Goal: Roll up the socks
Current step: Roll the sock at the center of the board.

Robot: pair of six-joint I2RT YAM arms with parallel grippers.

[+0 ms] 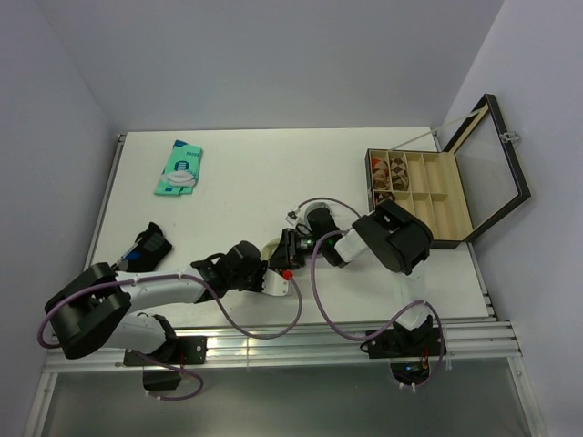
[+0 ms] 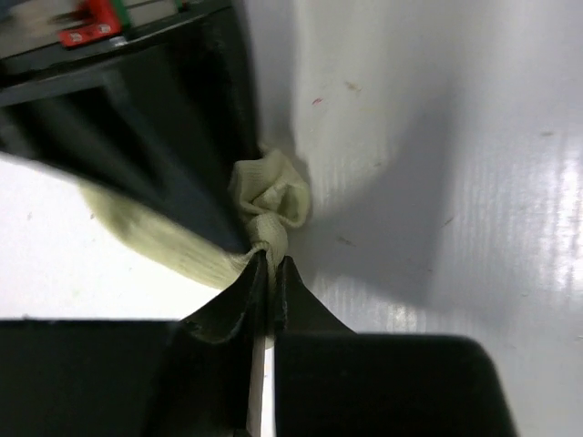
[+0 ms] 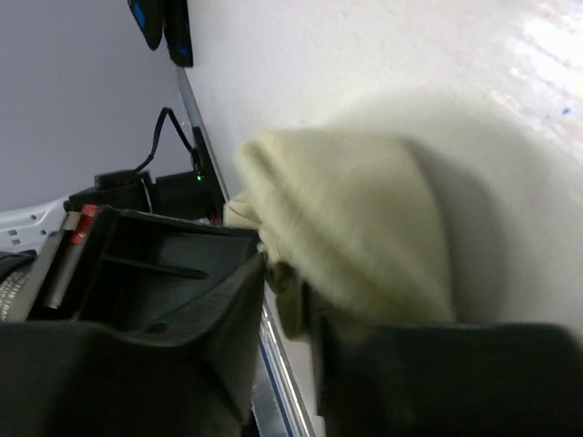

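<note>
A pale beige-tan sock [image 1: 271, 247] lies between both grippers at the table's middle front, mostly hidden from above. In the left wrist view its bunched end [image 2: 271, 193] sticks out past my left gripper [image 2: 271, 266], which is shut on a fold of it. My left gripper [image 1: 265, 266] comes in from the left. My right gripper [image 1: 285, 246] comes in from the right. In the right wrist view the sock [image 3: 364, 218] drapes over my right gripper [image 3: 293, 293], which is opening at its edge. The grey sock is not in view.
A dark black-blue cloth [image 1: 148, 245] lies at the left, also in the right wrist view [image 3: 164, 23]. A teal packet [image 1: 179, 167] lies at the back left. An open compartment box [image 1: 442, 196] stands at the right. The metal rail [image 1: 301, 341] runs along the near edge.
</note>
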